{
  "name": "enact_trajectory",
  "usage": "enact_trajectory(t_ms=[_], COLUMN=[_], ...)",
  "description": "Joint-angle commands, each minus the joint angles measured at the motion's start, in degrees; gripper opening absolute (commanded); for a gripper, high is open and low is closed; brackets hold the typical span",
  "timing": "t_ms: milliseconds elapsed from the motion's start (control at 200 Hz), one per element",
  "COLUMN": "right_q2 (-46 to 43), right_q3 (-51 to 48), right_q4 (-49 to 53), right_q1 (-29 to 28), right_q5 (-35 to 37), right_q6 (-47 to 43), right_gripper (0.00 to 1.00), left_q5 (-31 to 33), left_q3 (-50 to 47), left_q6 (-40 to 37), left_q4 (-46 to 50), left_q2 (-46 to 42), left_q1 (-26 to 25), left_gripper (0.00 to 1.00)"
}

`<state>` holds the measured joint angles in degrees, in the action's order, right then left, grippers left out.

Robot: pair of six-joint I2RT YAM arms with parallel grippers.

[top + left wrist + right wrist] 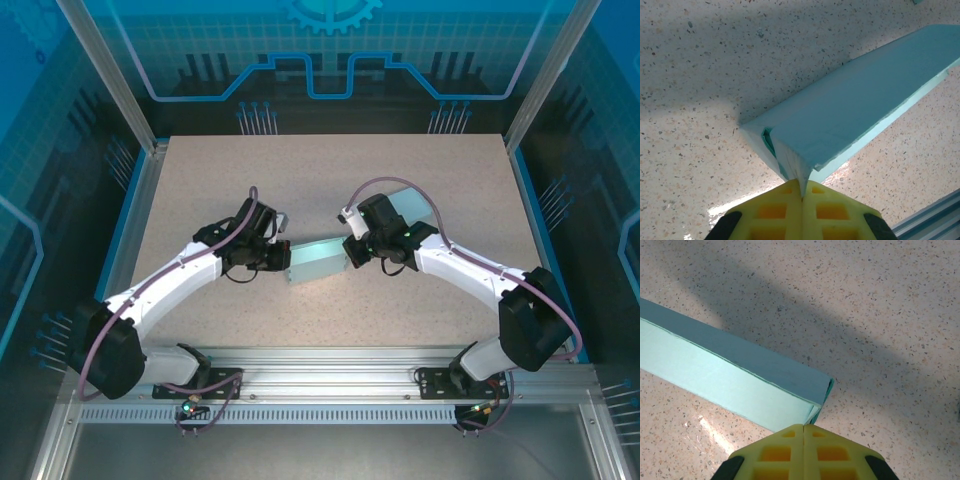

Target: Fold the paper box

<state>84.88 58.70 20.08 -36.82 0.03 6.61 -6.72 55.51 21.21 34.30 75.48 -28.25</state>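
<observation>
The worktop is a pale, beige-speckled slab. An aluminium frame runs along its near edge, and blue-lit panels with a grid pattern and a gear graphic enclose it behind and at the sides. Light glares off the speckled surface near both wrist cameras, and broad shadows cross it.

The paper box, a long, light teal one, is held up above the worktop near its middle. It lies crosswise between the two arms, with one end toward each.

The left fingers are at the box's left end. In the left wrist view these yellow fingers are pressed together. A thin edge of the paper box end flap runs down into the seam between them, so they appear to pinch it.

The right fingers are at the opposite end. In the right wrist view the yellow fingers are closed tight, with their tips right against the end corner of the paper box. Whether any paper is caught between them cannot be told.
</observation>
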Motion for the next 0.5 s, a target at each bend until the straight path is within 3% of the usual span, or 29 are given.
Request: enact_trajectory(t_ms=[0,300,490], right_q2=[2.12,2.41,2.22], right_q3=[-0.19,-0.42,-0.39], right_q4=[1.98,1.98,2.07], right_q1=[-1.94,-1.94,-2.02], right_q5=[-2.78,-3.02,-2.87], right_q6=[-0.76,-0.78,-0.64], right_gripper=[0.00,0.00,0.00], left_q5=[-6.32,-10.83,-10.37], left_q3=[-1.24,-4.06,-4.16], left_q6=[2.40,5.13,4.67], left_q4=[-6.70,-10.78,-9.95], left_q2=[-0.88,-3.05,-2.89], left_q1=[0.42,3.18,3.38], left_gripper=[0.00,0.00,0.00])
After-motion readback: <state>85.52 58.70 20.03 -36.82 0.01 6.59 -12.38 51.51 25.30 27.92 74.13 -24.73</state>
